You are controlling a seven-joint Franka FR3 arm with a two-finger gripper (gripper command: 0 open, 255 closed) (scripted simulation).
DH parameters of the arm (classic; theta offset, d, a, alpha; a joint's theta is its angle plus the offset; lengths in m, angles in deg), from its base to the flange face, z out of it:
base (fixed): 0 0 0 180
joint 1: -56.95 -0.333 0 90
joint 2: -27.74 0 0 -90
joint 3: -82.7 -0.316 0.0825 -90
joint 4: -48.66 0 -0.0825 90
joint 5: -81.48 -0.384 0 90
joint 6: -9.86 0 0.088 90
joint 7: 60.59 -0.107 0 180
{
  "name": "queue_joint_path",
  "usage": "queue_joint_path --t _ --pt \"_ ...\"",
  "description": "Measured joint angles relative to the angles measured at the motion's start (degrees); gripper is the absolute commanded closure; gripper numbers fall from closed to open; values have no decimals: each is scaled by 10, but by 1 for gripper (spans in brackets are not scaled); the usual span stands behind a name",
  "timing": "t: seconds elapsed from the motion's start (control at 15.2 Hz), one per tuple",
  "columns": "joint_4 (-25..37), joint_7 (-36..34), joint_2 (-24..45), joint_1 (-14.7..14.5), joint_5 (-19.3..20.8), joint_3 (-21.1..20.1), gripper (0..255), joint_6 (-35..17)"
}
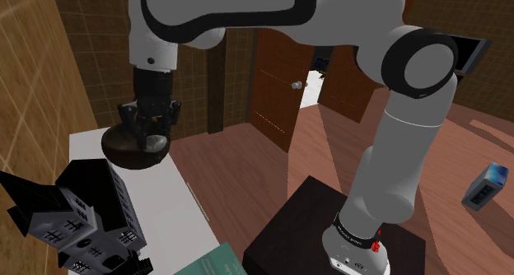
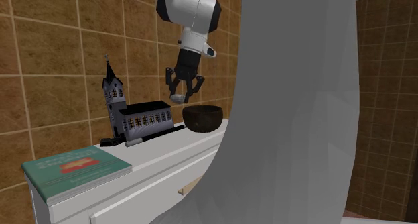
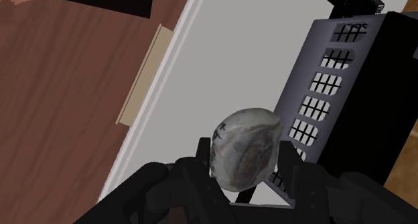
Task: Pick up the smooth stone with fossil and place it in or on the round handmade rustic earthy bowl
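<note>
one relation decides my next move: the grey mottled stone (image 3: 244,147) is clamped between the two black fingers (image 3: 203,155) of the gripper (image 2: 179,95), and the dark round bowl (image 2: 203,120) lies below it and off to the second exterior view's right. the fingers are closed on the stone's flanks, and its rounded end juts out past their tips, so its longer side seems to run roughly along the fingers rather than across them.

the stone hangs in the air, well clear of the white counter (image 3: 228,62). in the wrist view i look past it onto bare counter top, with the dark church model (image 3: 348,95) just beside. from that i judge the stone is not yet plumb over the bowl. the shoulder view has the hand overlapping the bowl, but that may only be the camera's line of sight. the second exterior view shows a plain sideways gap, with the stone between the church's roof and the bowl's near rim.

so i'd carry it sideways, away from the church and toward the bowl, before lowering. opening the fingers here would likely drop the stone on the counter or clip the rim.
</note>
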Motion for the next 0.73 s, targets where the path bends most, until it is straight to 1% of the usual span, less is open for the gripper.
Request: queue_joint_path --t 0.4,0.53,0.73 --pt "46 -9 2 1 2 0 255 43" --pt "79 -8 25 2 9 3 255 55" --pt "156 2 87 6 27 10 255 76"
